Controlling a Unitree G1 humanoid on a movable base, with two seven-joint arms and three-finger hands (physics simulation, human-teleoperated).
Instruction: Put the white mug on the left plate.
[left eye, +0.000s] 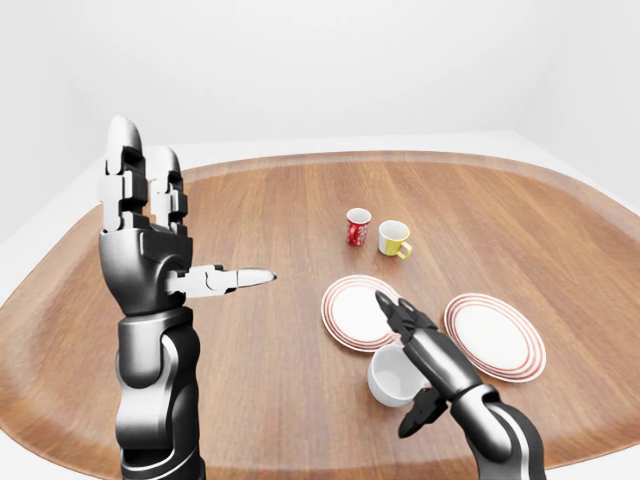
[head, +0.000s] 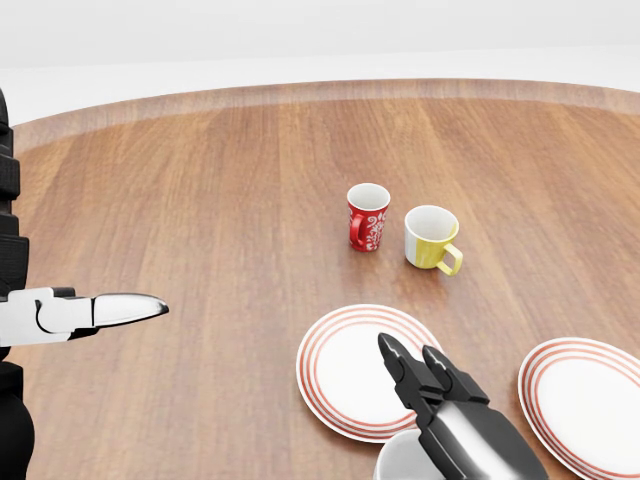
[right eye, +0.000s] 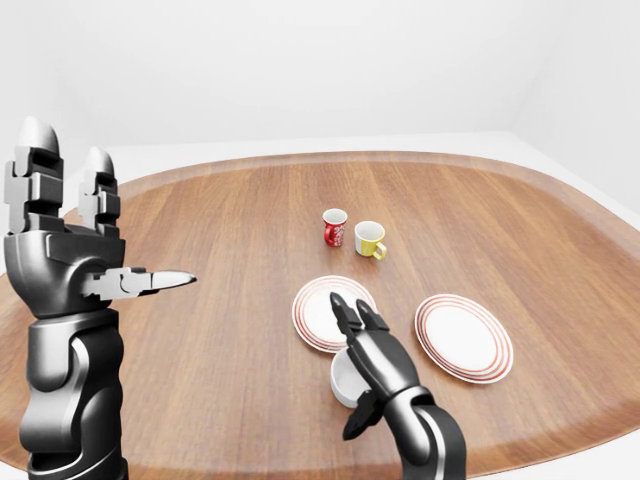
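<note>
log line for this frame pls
right robot hand: open at white mug | mug: on table, off left plate | left robot hand: raised, open

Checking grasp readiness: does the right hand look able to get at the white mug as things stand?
Probably yes: the right hand is open right at the white mug, fingers over its rim, nothing between them.

A red mug (head: 367, 217) stands beside a yellow mug (head: 431, 238), above the left plate.

The right hand (left eye: 415, 345) hides much of the white mug (left eye: 388, 376), cut off in the head view.
</note>
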